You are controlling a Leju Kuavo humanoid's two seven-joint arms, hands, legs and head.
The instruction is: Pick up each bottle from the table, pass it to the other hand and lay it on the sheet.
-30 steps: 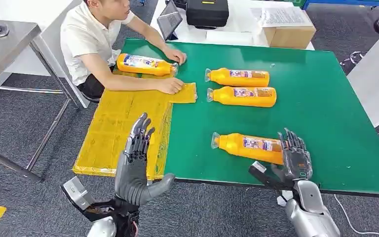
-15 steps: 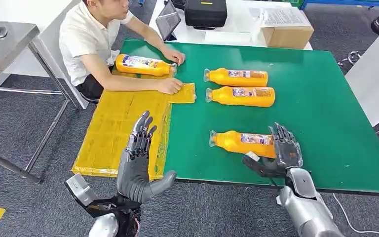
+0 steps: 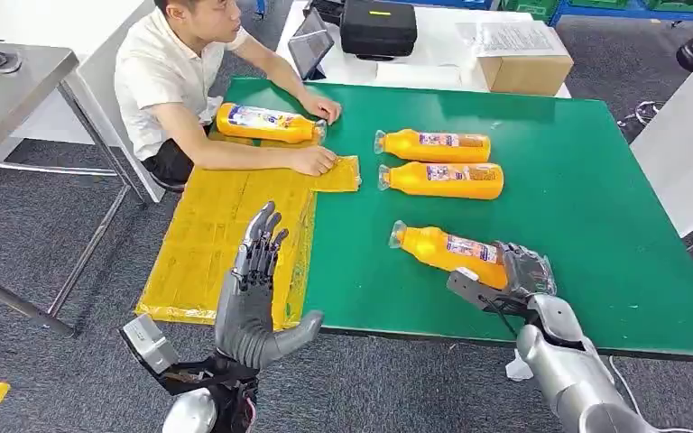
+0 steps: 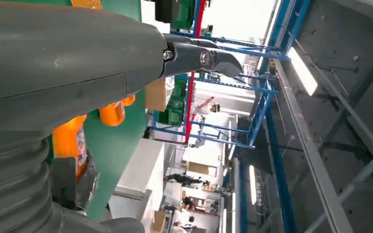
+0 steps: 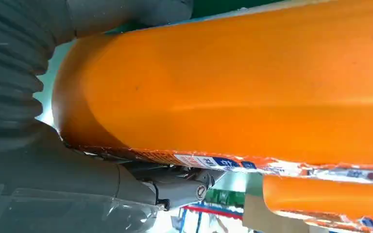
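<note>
The nearest orange bottle [image 3: 447, 251] lies slanted near the front edge of the green table [image 3: 595, 180]. My right hand [image 3: 523, 275] grips its base end, fingers wrapped over it. Up close in the right wrist view, the bottle [image 5: 233, 92] sits between the thumb and the fingers. Two more orange bottles [image 3: 433, 144] [image 3: 442, 179] lie side by side further back. My left hand [image 3: 253, 289] is raised and open over the front of the yellow sheet [image 3: 198, 234], holding nothing. A fourth bottle [image 3: 266, 122] lies at the sheet's far end.
A person [image 3: 171, 72] sits at the table's left corner, one hand by the far bottle's cap and the other pressing on the sheet. A tablet, a black case [image 3: 379, 23] and a cardboard box [image 3: 528, 65] stand behind the table.
My right hand has closed around the base of the nearest bottle, and the bottle has turned so that its cap end points further away. My left hand has hardly moved.
</note>
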